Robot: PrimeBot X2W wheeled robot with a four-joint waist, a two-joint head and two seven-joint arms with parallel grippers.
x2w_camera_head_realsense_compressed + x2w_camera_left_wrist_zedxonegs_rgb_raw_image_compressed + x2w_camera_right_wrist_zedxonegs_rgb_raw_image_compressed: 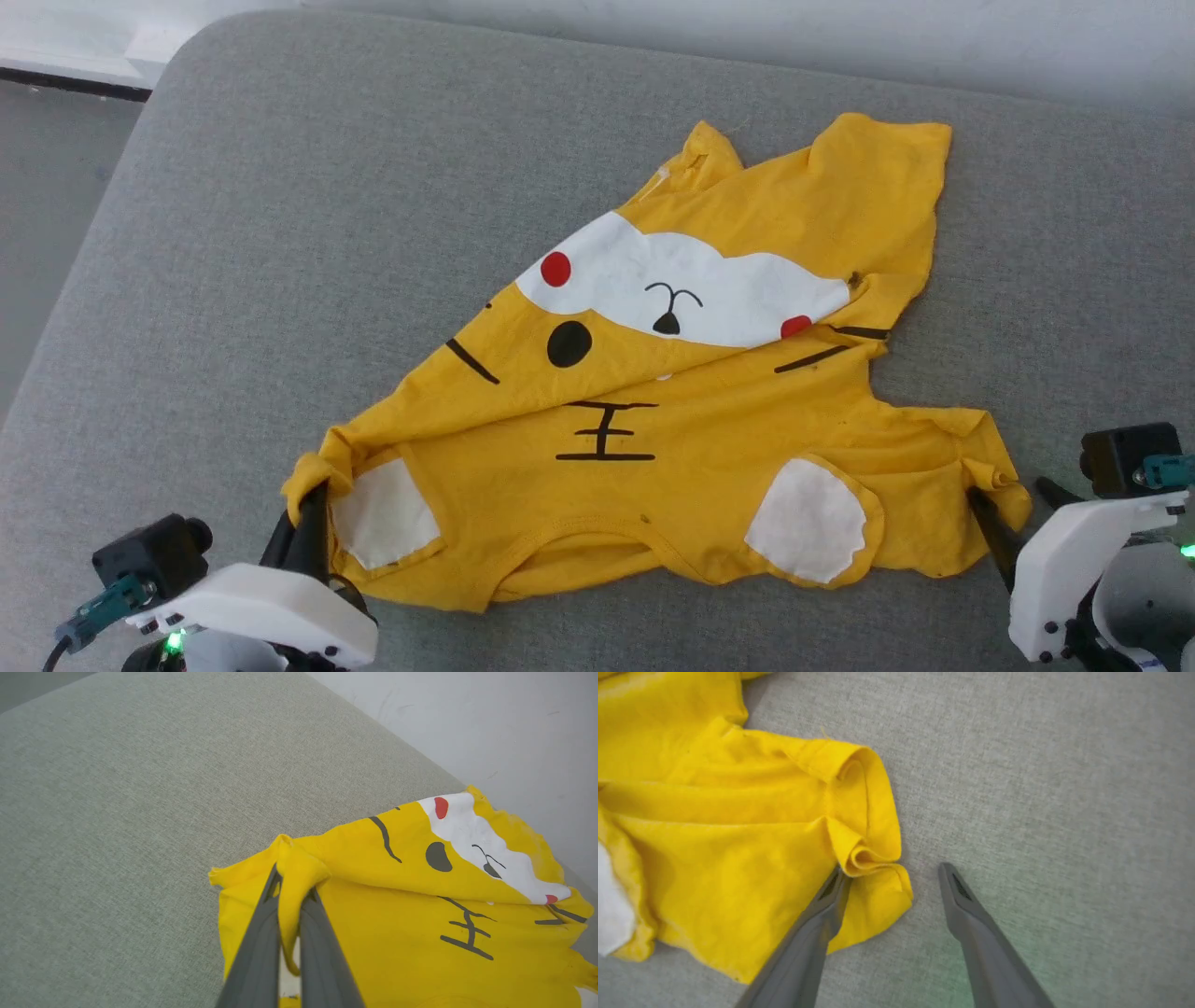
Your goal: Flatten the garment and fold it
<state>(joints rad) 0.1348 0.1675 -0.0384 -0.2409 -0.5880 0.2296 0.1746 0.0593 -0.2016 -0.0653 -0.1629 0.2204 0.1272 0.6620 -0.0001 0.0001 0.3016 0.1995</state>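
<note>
The garment (pixel 709 439), a bright yellow T-shirt with a white patch, red dots and black stripes, lies crumpled and partly folded over itself on the grey cushion (pixel 373 233). My left gripper (pixel 313 499) is shut on the bunched sleeve corner at the shirt's near left. In the left wrist view the yellow cloth (pixel 397 933) is pinched between the two dark fingers (pixel 261 933) of that gripper (pixel 293 889). My right gripper (pixel 1006 487) stands open at the near right sleeve. Its left finger (pixel 822 910) touches the rolled hem of the garment (pixel 714 826), and its right finger rests on bare cushion; the gripper (pixel 893 870) straddles the sleeve tip.
The cushion's rounded left edge (pixel 103 215) drops to a grey floor (pixel 47 187). A pale wall (pixel 840 37) runs along the back. Bare cushion lies left of and behind the shirt.
</note>
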